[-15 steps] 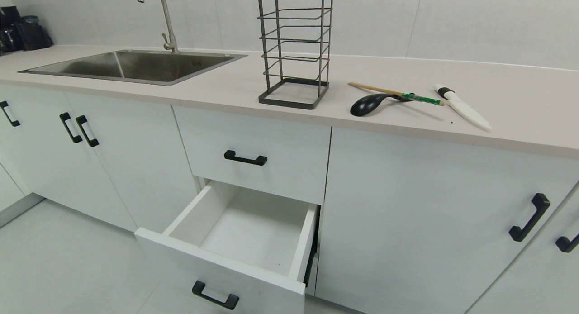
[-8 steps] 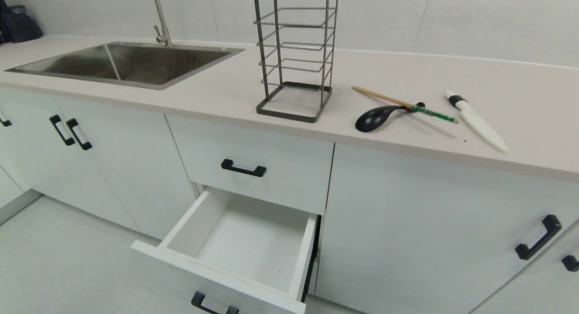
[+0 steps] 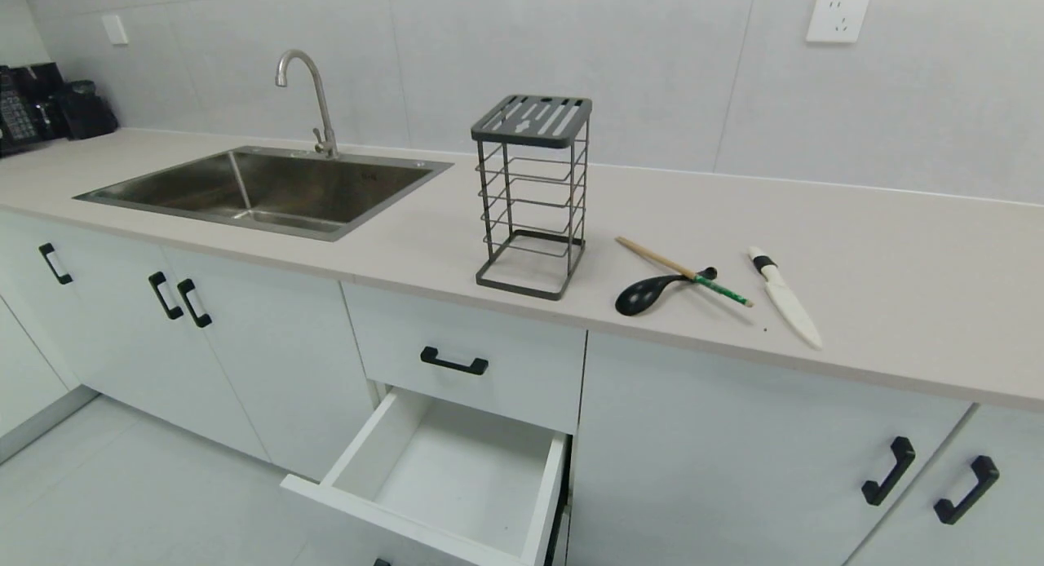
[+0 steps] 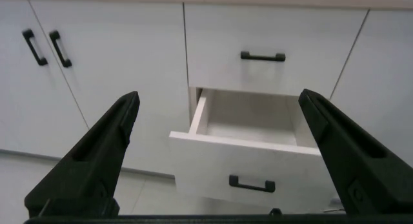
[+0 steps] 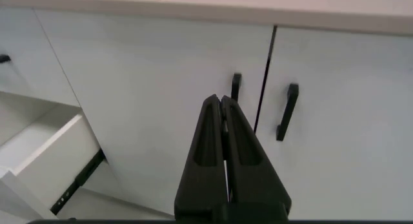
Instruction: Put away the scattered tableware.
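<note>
Drawer (image 3: pixel 457 476) stands open; left pincer (image 4: pixel 219 98) spread wide, empty; right pincer (image 5: pixel 221 100) pressed together, empty.

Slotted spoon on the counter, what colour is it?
The slotted spoon is black all over, best seen in the head view.

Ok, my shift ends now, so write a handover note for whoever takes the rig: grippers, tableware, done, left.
Left gripper open, empty, facing the open lower drawer.
Right gripper shut, empty, facing cabinet doors.
Black spoon, chopsticks and white knife lie on the countertop, to the right of the wire rack; chopsticks rest across the spoon's handle.
Done: drawer is open.
Left: all three pieces to put away.
</note>
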{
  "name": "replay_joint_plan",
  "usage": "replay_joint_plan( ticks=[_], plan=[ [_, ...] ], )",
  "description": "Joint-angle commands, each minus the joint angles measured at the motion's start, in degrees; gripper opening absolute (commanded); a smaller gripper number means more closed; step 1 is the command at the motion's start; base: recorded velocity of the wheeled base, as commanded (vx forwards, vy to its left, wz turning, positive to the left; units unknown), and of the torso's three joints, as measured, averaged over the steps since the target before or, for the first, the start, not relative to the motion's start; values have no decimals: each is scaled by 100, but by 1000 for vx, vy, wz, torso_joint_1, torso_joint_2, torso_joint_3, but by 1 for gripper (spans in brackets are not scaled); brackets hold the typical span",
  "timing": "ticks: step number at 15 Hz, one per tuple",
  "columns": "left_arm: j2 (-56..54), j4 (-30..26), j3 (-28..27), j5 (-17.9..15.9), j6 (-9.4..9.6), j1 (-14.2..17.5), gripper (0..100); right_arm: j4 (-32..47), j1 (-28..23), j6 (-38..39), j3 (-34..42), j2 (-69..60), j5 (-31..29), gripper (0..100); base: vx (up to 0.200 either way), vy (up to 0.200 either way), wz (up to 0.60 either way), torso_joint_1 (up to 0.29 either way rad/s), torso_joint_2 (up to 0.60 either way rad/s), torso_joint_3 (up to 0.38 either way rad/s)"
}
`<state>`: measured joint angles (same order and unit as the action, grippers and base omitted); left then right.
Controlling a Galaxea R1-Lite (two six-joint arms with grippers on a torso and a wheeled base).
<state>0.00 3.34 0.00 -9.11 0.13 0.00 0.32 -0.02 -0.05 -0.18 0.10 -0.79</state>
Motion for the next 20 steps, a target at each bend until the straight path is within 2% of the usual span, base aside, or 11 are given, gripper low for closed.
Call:
replay_joint_plan(
  ticks=[1,2,4,5,6,16,20],
  plan=[
    [0,0,0,-3,4,0,100,3,2,5,1,8,0,0,0,0,0,76,-491,-207],
    [0,0,0,41,-22,0,100,3,2,5,1,8,0,0,0,0,0,266,-349,-154],
    [0,-106,0,489,127,0,100,3,2,5,1,8,0,0,0,0,0,256,-132,-83],
    [0,-492,-35,849,145,0,100,3,-6,-4,1,-1,0,0,0,0,0,85,-66,-22],
    [0,-334,0,840,31,0,100,3,2,-4,1,8,0,0,0,0,0,51,-36,-12],
    [0,-325,0,840,39,0,100,3,2,-4,1,-1,9,0,0,0,0,0,0,0],
    [0,-325,0,840,39,0,100,3,2,-4,1,-1,0,0,0,0,0,173,-312,-151]
  ],
)
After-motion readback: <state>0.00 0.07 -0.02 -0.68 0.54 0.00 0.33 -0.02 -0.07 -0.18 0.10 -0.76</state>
